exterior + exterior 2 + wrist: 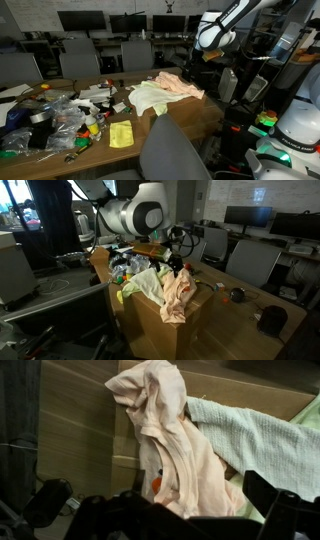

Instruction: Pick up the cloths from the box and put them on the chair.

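An open cardboard box (150,330) stands on the table edge, and it also shows in an exterior view (195,115). A pink cloth (170,440) drapes over its rim; it shows in both exterior views (176,295) (182,86). A pale green cloth (262,445) lies beside it in the box, also seen in an exterior view (148,96). My gripper (160,502) is open, its fingers spread wide just above the pink cloth, holding nothing. It hovers over the box in both exterior views (179,264) (203,62). A grey chair (172,150) stands in front of the box.
The wooden table (110,155) holds clutter: plastic bags (55,115), small toys and a yellow cloth (121,134). Office chairs (80,62) and monitors stand behind. A robot base with green lights (285,140) is at the right.
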{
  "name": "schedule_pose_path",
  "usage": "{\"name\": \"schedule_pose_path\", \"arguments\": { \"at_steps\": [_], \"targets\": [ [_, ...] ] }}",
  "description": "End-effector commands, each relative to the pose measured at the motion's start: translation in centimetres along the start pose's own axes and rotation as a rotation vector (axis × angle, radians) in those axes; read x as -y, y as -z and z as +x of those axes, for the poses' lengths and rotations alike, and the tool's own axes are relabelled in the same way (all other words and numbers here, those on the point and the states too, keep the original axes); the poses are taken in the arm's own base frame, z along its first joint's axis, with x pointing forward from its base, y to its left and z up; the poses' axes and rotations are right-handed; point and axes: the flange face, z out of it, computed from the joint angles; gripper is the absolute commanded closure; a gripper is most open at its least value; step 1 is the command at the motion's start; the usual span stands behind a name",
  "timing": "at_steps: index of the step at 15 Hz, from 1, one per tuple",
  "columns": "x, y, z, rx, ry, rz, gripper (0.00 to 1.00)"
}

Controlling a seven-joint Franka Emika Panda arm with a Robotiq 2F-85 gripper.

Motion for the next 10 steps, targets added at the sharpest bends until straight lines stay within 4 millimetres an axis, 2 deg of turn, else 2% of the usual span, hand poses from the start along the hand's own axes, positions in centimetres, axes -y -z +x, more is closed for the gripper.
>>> {"name": "schedule_pose_path", "arguments": {
  "at_steps": [1,5,10],
  "targets": [
    [-1.0,-3.8,2.6,0.073,-0.084,-0.025,0.0],
    [-2.2,-7.6,2.7,0.188,-0.148,0.025,0.0],
    [-3.9,-10.8,2.3,0.296,-0.199,0.13,0.0]
  ]
}}
